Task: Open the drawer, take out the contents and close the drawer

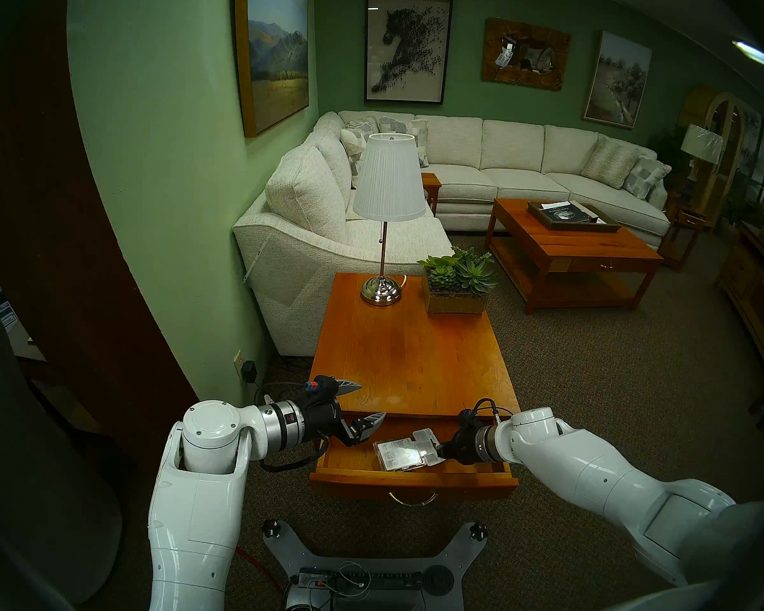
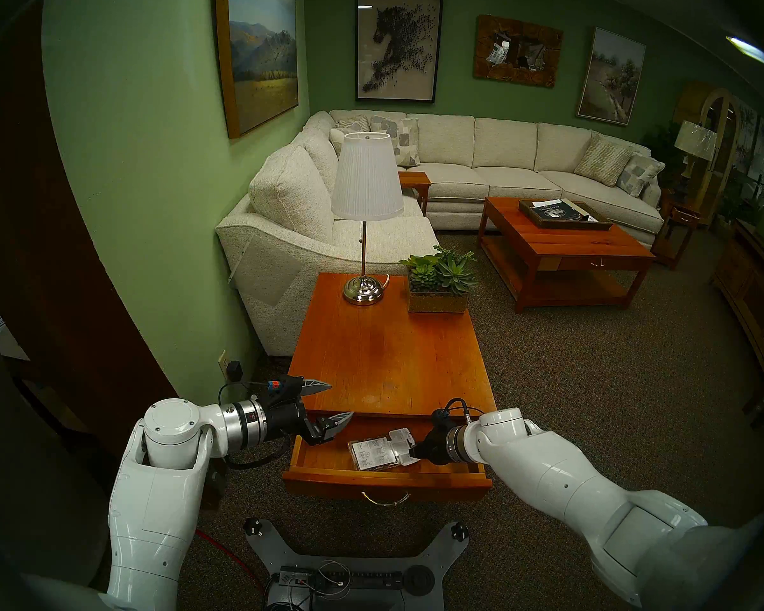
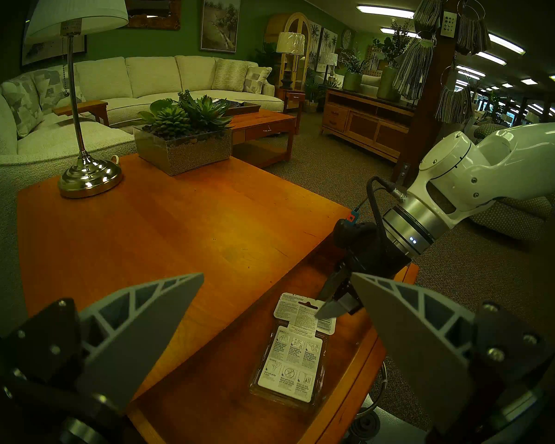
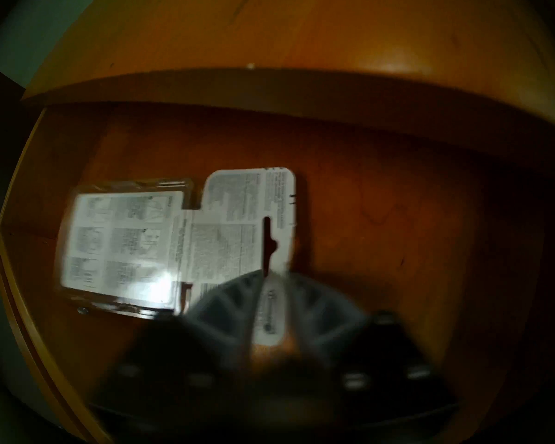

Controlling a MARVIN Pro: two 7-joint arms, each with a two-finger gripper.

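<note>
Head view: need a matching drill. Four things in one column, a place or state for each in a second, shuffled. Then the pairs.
Things:
1. drawer
2. package
3. left claw
4. lamp

Place or state:
A. spread wide, holding nothing
B. standing at the far end of the table
C. pulled out
D. lying flat inside the drawer

Pairs: 1-C, 2-D, 3-A, 4-B
</note>
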